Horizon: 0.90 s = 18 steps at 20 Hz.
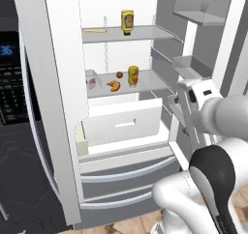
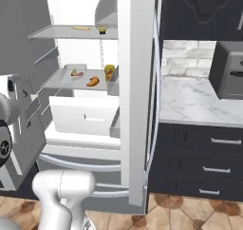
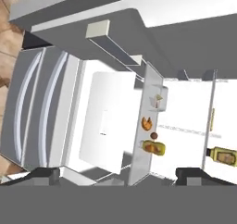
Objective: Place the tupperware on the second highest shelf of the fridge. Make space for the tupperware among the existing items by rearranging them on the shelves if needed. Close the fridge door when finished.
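Note:
The fridge (image 1: 48, 107) stands with both doors open. The tupperware (image 1: 92, 80) (image 2: 76, 73) (image 3: 158, 101) rests at the left end of the second highest shelf (image 1: 150, 81) (image 3: 142, 140). Beside it on that shelf lie an orange croissant (image 1: 114, 86) (image 3: 146, 123), a small brown ball (image 1: 119, 74) and a yellow-orange jar (image 1: 133, 75) (image 3: 155, 147). One shelf higher (image 1: 145, 33) stand a yellow squeeze bottle (image 1: 127, 21) (image 3: 224, 156) and a thin yellow stick (image 1: 95, 30). My gripper (image 3: 118, 176) is open and empty, held back in front of the fridge, below and right of the shelf.
A white inner drawer (image 1: 123, 122) sits under the shelf, above two wide silver bottom drawers (image 1: 126, 175). Door bins (image 1: 193, 66) hang on the right door near my wrist. A black wall oven (image 1: 7, 49) is at left; a marble counter (image 2: 190, 100) with an appliance (image 2: 230, 72) at right.

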Motion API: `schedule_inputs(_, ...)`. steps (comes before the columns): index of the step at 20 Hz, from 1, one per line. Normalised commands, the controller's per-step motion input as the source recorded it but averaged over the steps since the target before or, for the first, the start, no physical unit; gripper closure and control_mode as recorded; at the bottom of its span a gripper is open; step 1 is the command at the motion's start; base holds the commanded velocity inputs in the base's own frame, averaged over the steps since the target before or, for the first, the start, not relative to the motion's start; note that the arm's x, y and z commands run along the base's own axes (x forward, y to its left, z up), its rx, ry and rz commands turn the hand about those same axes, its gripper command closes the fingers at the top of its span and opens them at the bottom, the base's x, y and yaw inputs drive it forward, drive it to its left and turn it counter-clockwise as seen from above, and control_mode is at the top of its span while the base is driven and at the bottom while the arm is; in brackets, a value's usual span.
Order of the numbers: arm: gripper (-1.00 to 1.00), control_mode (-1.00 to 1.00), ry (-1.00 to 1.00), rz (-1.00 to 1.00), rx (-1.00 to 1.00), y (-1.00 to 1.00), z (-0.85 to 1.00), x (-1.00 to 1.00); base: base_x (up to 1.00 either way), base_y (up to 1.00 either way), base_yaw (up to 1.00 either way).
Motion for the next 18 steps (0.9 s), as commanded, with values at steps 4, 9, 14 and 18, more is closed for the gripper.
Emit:
schedule_inputs(4, -1.0, -1.0, -0.06, -0.05, 0.04, -0.99, 0.28, -0.38, 0.0, 0.0, 0.0)
schedule_inputs(9, -1.0, -1.0, 0.01, -0.07, 0.11, -1.0, 0.03, 0.12, 0.0, 0.0, 0.0)
schedule_inputs(14, -1.0, -1.0, 0.01, -0.02, 0.19, -1.0, -0.07, 0.05, 0.0, 0.0, 0.0)
schedule_inputs(18, -1.0, -1.0, 0.0, 0.0, 0.21, -1.0, -0.15, -0.02, 0.0, 0.0, 0.0)
